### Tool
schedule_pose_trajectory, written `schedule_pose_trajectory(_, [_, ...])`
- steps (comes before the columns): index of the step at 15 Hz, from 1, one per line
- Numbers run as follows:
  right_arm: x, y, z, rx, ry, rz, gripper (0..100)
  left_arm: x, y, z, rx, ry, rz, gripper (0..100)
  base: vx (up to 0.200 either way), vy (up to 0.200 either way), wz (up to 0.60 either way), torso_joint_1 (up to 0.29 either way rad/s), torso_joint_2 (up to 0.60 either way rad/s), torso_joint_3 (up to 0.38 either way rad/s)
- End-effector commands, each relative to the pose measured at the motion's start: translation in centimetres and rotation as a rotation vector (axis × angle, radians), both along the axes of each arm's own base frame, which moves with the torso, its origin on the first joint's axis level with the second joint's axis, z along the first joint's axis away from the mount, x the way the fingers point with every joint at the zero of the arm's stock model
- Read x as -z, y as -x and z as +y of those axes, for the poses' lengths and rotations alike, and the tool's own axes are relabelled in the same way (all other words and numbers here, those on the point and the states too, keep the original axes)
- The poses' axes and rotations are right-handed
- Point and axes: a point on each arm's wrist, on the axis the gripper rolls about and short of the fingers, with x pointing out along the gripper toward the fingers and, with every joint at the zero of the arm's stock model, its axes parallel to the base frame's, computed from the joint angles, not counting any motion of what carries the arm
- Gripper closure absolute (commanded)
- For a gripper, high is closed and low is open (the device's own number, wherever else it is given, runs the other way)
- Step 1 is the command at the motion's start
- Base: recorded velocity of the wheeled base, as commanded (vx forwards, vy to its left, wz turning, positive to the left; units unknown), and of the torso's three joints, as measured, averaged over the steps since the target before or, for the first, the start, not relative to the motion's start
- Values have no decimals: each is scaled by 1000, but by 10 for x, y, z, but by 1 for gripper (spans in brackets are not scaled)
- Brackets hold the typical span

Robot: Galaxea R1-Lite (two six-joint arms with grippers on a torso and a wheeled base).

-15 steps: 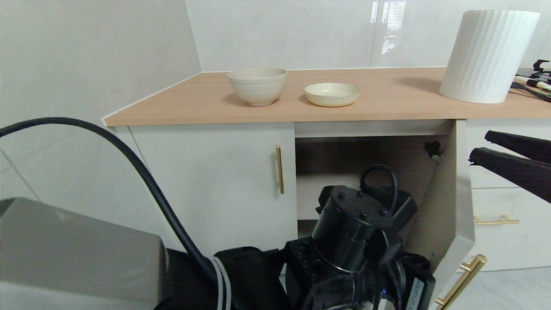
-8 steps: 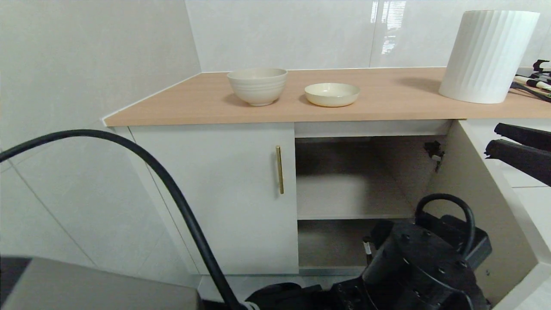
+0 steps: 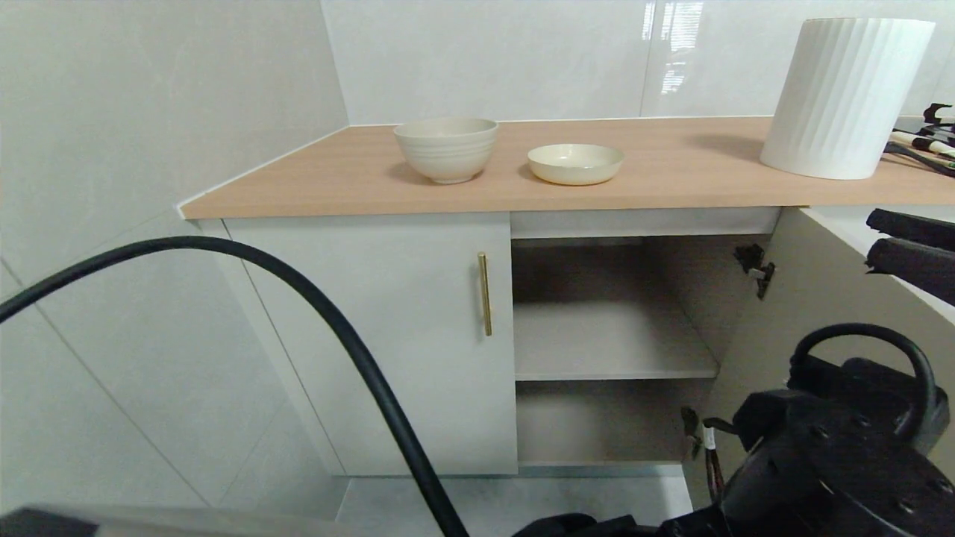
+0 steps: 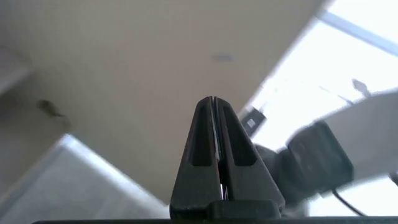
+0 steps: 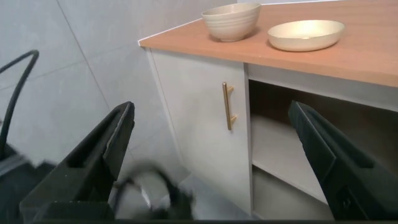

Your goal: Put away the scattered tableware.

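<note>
Black right fingers (image 5: pixel 118 143) spread wide, empty; left fingers (image 4: pixel 202 143) pressed together. Bowl (image 3: pixel 446 148), dish (image 3: pixel 575 162) apart on worktop (image 3: pixel 686 175), above open cabinet (image 3: pixel 358 313). Raise right arm clear of door (image 3: pixel 813 298) edge; pinch dish rim squarely; set flat on shelf (image 3: pixel 604 343).

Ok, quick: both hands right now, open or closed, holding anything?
Left hand: closed, holding nothing.
Right hand: open wide, empty.
</note>
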Motion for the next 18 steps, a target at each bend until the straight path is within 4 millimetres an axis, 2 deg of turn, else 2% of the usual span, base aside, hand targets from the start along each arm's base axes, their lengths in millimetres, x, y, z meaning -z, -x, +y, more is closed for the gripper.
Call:
schedule_pose_trajectory(1, [4,-7,4,3,15,26,0,-29,-14,33,-62,36,-14,100,0,0,0,0,0,0])
schedule_pose_trajectory(2, [8,-15,6,18,30,52,0,-34,-30,63,-126,21,-13,100,0,0,0,0,0,0])
schedule_pose_trajectory(3, [11,-20,6,35,38,64,0,-34,-38,80,-164,6,-9,100,0,0,0,0,0,0])
schedule_pose_trajectory(4, [16,-33,9,54,57,93,0,-31,-54,113,-242,-24,3,100,0,0,0,0,0,0])
schedule_pose_trajectory(7, [17,-59,23,39,71,105,0,-32,-71,179,-394,-47,21,100,0,0,0,0,0,0])
schedule_pose_trajectory(8, [12,-79,33,39,72,110,0,-37,-80,218,-499,-36,22,100,0,0,0,0,0,0])
schedule_pose_trajectory(9, [8,-94,41,40,73,116,0,-42,-84,244,-570,-23,17,100,0,0,0,0,0,0])
schedule_pose_trajectory(12, [8,-121,54,40,82,133,0,-56,-85,283,-681,14,-14,100,0,0,0,0,0,0])
schedule_pose_trajectory(15, [15,-127,57,44,95,158,0,-66,-89,302,-729,15,-65,100,0,0,0,0,0,0])
schedule_pose_trajectory(16, [15,-126,57,44,98,163,0,-66,-88,303,-728,1,-65,0,0,0,0,0,0,0])
schedule_pose_trajectory(18, [14,-124,58,40,101,164,0,-72,-83,309,-741,10,-86,0,0,0,0,0,0,0])
